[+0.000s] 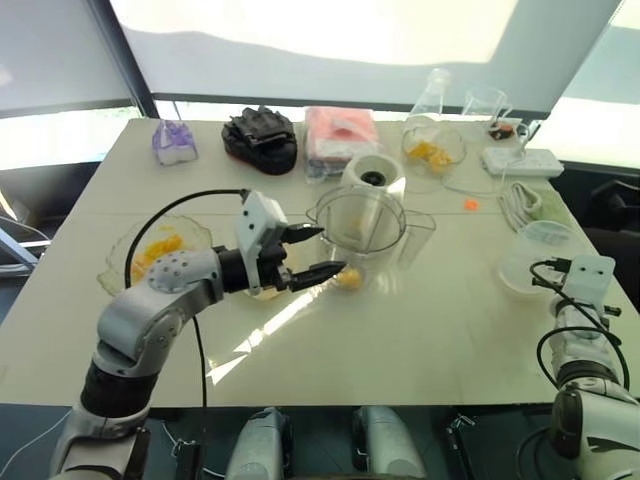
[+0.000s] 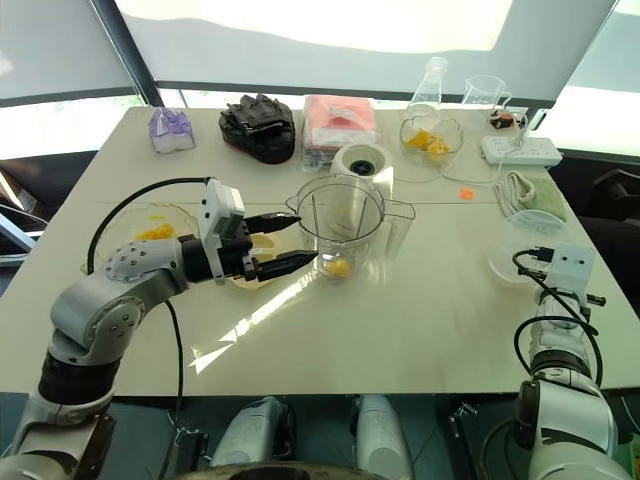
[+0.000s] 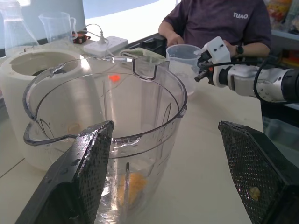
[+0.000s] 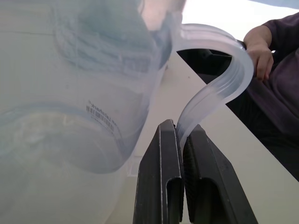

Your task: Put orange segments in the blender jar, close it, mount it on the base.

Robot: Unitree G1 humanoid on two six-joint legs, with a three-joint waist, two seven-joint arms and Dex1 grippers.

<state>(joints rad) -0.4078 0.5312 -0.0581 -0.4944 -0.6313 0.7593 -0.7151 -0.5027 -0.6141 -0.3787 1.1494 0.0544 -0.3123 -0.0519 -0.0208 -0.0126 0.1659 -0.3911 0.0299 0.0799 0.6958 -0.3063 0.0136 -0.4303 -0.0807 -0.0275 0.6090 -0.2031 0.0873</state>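
You're at a robot test lab bench, cream table (image 1: 420,340) by bright shaded windows, conical flask (image 1: 432,92) and beaker (image 1: 486,103), power strip (image 1: 522,161), loose cables, seated person (image 3: 219,23) watching close by.

The table (image 1: 420,330) is lit brightly by daylight from the far windows; glare is seen there, and nearby objects are blurred in the right wrist view.

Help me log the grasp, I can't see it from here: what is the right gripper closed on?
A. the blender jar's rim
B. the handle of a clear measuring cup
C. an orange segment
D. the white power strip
B: the right wrist view shows the right gripper pinching the measuring cup's handle.
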